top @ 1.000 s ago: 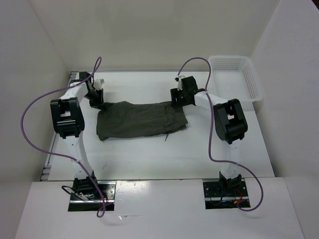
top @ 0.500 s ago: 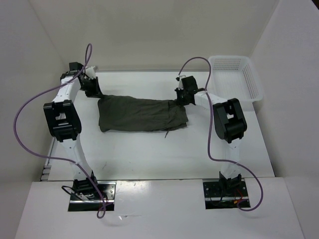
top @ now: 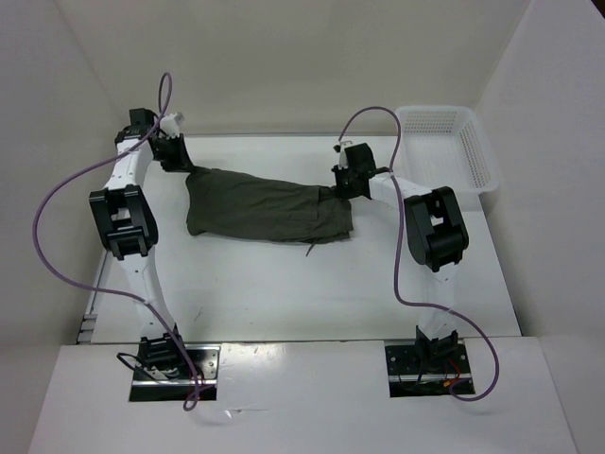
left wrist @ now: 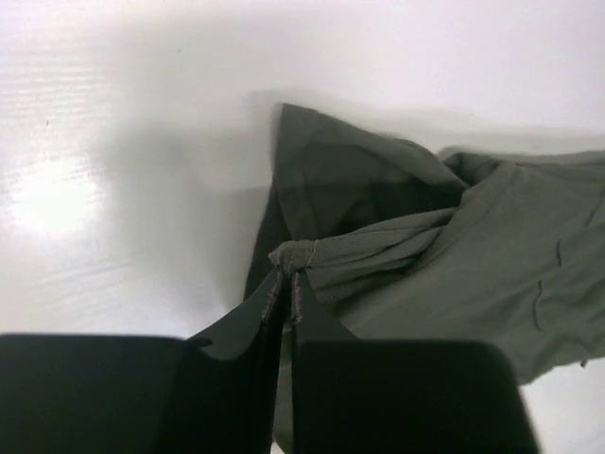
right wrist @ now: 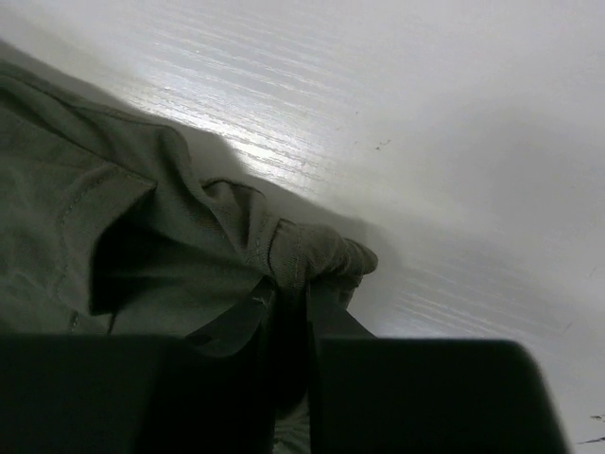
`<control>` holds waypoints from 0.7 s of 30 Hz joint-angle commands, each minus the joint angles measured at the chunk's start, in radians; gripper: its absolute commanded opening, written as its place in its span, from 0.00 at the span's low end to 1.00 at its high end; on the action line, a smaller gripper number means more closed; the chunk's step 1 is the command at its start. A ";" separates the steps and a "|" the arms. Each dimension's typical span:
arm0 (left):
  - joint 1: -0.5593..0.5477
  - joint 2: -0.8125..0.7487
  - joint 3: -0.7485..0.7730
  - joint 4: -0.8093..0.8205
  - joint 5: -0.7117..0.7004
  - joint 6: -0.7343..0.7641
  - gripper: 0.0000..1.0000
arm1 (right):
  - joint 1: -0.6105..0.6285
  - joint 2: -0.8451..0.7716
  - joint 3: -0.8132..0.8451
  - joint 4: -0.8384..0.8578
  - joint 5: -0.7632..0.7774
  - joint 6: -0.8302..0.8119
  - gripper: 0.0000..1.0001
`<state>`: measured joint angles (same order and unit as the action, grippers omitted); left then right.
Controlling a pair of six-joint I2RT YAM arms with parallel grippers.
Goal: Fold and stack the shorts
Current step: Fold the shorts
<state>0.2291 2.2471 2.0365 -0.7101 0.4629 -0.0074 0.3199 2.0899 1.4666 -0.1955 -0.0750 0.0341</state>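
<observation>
Top external: the shorts (top: pixel 265 210) lie mid-frame, already folded into a long strip. Left gripper (top: pixel 185 163) and right gripper (top: pixel 342 187) each pinch an upper corner.

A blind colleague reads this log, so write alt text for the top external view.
Dark olive shorts lie folded into a long strip across a white table, their two far corners pinched by grippers: the left gripper at the left end, the right gripper at the right. A white mesh basket stands at the far right.
</observation>
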 commanded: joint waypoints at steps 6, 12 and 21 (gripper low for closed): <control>-0.027 0.098 0.142 0.069 -0.073 0.007 0.63 | -0.016 -0.056 0.052 -0.067 -0.005 -0.065 0.74; -0.002 0.017 0.027 0.069 -0.171 0.007 0.72 | -0.025 -0.135 0.014 -0.145 -0.167 0.087 0.79; 0.012 -0.092 -0.295 0.060 -0.150 0.007 0.75 | -0.025 -0.157 -0.107 -0.166 -0.174 0.311 0.80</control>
<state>0.2443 2.1990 1.7988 -0.6491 0.2989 -0.0040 0.3004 1.9762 1.3884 -0.3256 -0.2443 0.2478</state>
